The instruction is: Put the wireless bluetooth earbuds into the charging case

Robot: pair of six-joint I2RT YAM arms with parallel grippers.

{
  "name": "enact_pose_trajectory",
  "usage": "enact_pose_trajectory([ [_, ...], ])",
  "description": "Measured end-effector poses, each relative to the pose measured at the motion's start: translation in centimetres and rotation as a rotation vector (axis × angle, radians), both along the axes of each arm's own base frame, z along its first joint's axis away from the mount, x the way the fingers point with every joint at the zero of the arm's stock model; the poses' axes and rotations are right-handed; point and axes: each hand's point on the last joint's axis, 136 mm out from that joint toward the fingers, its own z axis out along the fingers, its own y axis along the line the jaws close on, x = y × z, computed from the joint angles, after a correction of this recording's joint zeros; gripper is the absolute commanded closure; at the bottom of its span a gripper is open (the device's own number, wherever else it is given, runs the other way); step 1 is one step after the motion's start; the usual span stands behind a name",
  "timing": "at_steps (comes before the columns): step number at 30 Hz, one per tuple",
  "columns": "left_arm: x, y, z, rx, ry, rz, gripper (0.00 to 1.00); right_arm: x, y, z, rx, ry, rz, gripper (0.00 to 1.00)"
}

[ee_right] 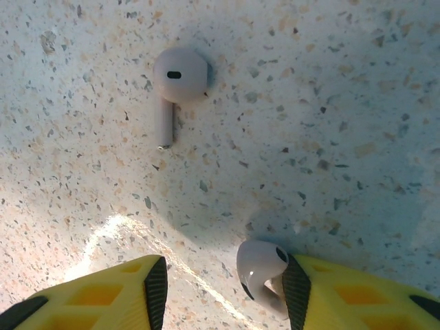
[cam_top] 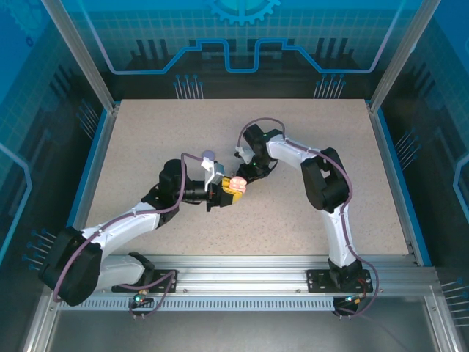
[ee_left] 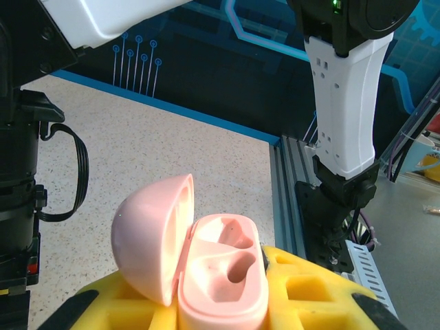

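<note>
1. One pale earbud (ee_right: 260, 269) lies on the desk (ee_right: 330, 137), touching one of the parted right fingers (ee_right: 344, 295); a second earbud (ee_right: 175, 79) lies apart.
2. Centre the gap over it, then close gently.
3. Left fingers (ee_left: 302, 289) grip the open charging case (ee_left: 223, 275), its wells empty.

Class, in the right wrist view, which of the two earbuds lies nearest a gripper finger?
The lower earbud, against the right gripper's finger; the other earbud lies apart, farther up.

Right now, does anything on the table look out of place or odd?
One pale earbud leans against a single finger of the open right gripper, so it is touched, not gripped. A second earbud lies loose on the table. The open pink case has both sockets empty.
</note>
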Motion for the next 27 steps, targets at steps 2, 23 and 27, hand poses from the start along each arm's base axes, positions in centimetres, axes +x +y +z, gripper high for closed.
enact_pose_trajectory([
  [2,0.0,0.0,0.1,-0.001,-0.002,0.000,0.89,0.1,-0.1,-0.1,-0.008,-0.002,-0.009,0.49],
  [23,0.0,0.0,0.4,0.001,-0.002,0.000,0.89,1.5,-0.3,0.2,-0.111,-0.082,0.054,0.52],
  [27,0.0,0.0,0.3,0.003,0.002,0.000,0.89,1.3,-0.1,-0.2,-0.135,-0.085,0.085,0.54],
])
